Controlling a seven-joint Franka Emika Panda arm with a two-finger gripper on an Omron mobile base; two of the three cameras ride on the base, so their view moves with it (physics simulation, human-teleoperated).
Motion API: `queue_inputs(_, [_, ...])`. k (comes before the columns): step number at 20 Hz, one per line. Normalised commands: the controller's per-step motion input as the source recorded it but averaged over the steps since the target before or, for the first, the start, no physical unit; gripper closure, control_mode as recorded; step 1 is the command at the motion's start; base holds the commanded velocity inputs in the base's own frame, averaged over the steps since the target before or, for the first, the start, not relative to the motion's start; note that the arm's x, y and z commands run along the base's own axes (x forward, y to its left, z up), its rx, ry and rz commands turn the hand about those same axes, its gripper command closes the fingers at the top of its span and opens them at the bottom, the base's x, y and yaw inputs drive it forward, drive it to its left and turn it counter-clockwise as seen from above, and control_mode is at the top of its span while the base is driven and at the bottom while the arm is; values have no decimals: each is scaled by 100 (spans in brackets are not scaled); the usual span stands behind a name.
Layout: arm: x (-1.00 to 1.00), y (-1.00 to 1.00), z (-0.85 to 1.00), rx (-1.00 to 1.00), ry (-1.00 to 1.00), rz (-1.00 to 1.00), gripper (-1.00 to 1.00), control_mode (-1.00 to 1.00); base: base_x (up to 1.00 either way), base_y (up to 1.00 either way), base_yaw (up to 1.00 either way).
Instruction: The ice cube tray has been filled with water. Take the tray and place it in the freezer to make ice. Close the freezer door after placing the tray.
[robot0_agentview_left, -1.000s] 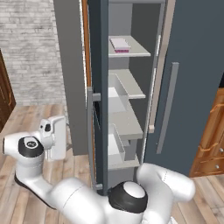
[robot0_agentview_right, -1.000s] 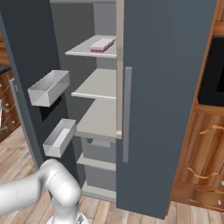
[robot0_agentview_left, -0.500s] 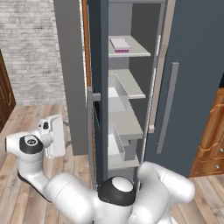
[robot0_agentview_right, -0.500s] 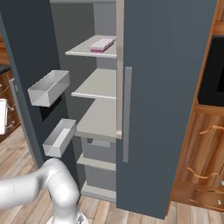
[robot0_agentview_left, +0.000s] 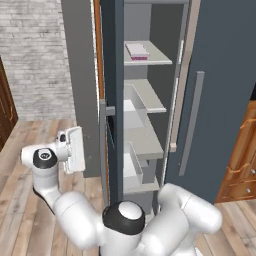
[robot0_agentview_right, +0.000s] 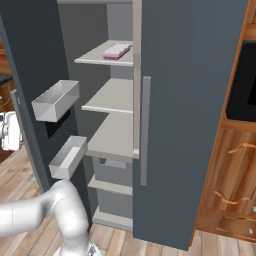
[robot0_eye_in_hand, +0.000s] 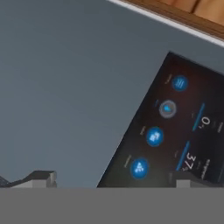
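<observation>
One job is left by my reading: shutting the door. From largest down, the freezer (robot0_agentview_right: 200, 100) stands tall and slate-grey, its left compartment laid open to the shelves. The freezer door (robot0_agentview_left: 111, 100) is swung out towards me; I see its edge in the left base view and its inner face with two grey bins (robot0_agentview_right: 56, 100) in the right base view. The ice cube tray (robot0_agentview_right: 116, 51) lies flat on the top shelf (robot0_agentview_right: 95, 60), well inside, so the placing looks done.

My gripper (robot0_eye_in_hand: 113, 181) is on the outer side of that door, jaws spread wide with nothing between them. The hand view looks straight at the door's outer panel, with the black display (robot0_eye_in_hand: 175, 127) and its blue lights close ahead.

To close it well, I would press on the flat panel rather than the display, and keep the contact far from the hinge, where the push counts most. A steady sweep following the door's arc should do; I would watch that the arm's elbow stays out of the gap.
</observation>
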Motion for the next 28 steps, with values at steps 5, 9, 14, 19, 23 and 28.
queue_inputs(5, [7, -81, -12, -4, 0, -5, -100, -100, 0, 0, 0])
queue_inputs(9, [0, -74, -19, -3, 0, -7, -100, -100, 0, 0, 0])
queue_inputs(14, [0, -73, -16, -2, 0, -7, -100, -100, 0, 0, 0])
queue_inputs(19, [0, -74, -6, 0, 0, -4, -100, -100, 0, 0, 0])
queue_inputs(23, [2, -74, 0, 0, 0, 0, -100, -100, 0, 0, 0])
queue_inputs(28, [5, -72, 0, 0, 0, 0, -100, -100, 0, 0, 0])
